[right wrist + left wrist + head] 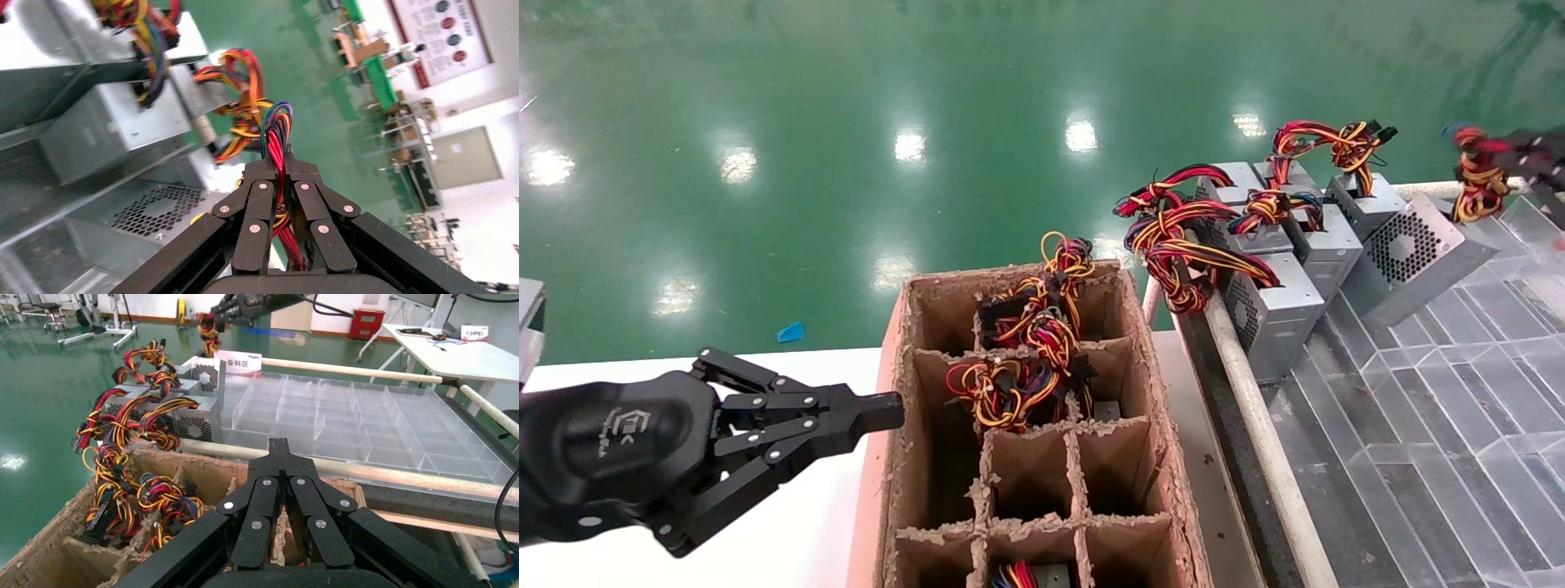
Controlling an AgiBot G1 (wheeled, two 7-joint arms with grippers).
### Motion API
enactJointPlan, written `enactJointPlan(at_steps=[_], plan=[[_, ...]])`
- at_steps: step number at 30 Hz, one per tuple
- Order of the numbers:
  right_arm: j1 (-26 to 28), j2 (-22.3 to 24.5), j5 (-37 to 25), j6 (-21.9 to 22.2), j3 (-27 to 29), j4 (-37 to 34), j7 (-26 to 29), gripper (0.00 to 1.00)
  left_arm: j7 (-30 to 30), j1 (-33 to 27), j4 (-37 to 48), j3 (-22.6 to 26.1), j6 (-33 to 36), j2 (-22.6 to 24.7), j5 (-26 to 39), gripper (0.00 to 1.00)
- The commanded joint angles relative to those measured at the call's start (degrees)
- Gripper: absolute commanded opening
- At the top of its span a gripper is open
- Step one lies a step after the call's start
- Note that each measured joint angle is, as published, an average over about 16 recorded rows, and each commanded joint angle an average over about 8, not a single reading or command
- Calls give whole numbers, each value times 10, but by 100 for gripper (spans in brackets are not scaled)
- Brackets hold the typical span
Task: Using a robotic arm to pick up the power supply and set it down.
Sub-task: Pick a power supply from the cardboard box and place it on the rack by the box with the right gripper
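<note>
Power supply [1418, 253] tilted on the clear partitioned tray [1459, 392], honeycomb vent face up toward the head camera, hanging just below the jaws by its wire bundle [1475, 184]. Right gripper [1512, 159] at the far right edge of the head view, jaws clamped together on that red, yellow and black bundle; in the right wrist view, red wires [278, 153] pinched between the closed fingertips [260, 174], perforated metal face [156, 211] directly beneath.

Just beside the gripped unit, on the side away from the jaws: a row of alike grey units [1287, 269] standing at the tray's far corner, each topped by coiled cables. Farther out, a brown cardboard divider box [1017, 441] with more cabled units in its far cells, separated from the tray by a pale rail [1254, 425].

Left gripper [891, 410] parked well apart over the white table [789, 531], tips pressed together, almost touching the cardboard box's near wall.
</note>
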Motion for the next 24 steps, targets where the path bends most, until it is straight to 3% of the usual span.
enactJointPlan(at_steps=[1, 18, 19, 24], plan=[[4, -4, -7, -6, -5, -8, -9, 0, 0, 0, 0, 0, 0, 0, 0, 0], [35, -26, -21, -21, -15, -59, -39, 0, 0, 0, 0, 0, 0, 0, 0, 0], [36, -28, -23, -23, -17, -62, -39, 6, 0, 0, 0, 0, 0, 0, 0, 0], [44, -34, -32, -29, -23, -70, -44, 69, 0, 0, 0, 0, 0, 0, 0, 0]])
